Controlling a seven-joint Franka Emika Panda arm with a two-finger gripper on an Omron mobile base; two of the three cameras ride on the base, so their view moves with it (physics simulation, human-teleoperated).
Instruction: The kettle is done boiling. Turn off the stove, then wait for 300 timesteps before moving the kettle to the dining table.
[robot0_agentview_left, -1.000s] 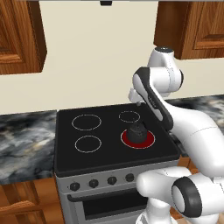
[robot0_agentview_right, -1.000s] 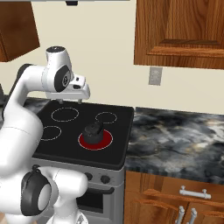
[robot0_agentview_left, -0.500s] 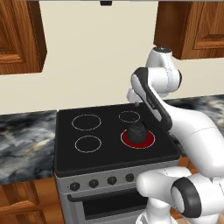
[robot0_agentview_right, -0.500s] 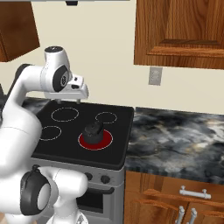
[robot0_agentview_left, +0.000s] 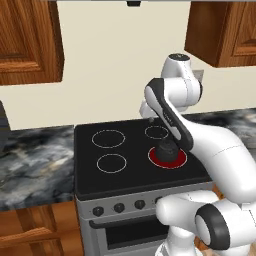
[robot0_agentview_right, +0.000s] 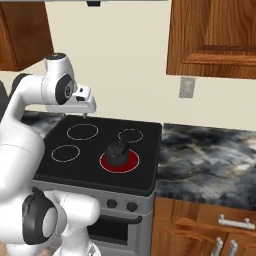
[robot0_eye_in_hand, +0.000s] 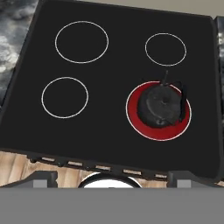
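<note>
High over the stove (robot0_agentview_left: 130, 155) I hold the arm folded, the hand pointing down at the cooktop, gripper (robot0_agentview_right: 86, 114) with jaws spread wide and holding nothing. The kettle (robot0_eye_in_hand: 160, 106) sits on the stove's glowing red front-right burner (robot0_eye_in_hand: 135, 118), well below the hand.

My arm is bending high, elbow raised; my gripper (robot0_agentview_right: 86, 109) is hanging wrist-down, pointing downward, jaws spread wide, holding nothing.
</note>
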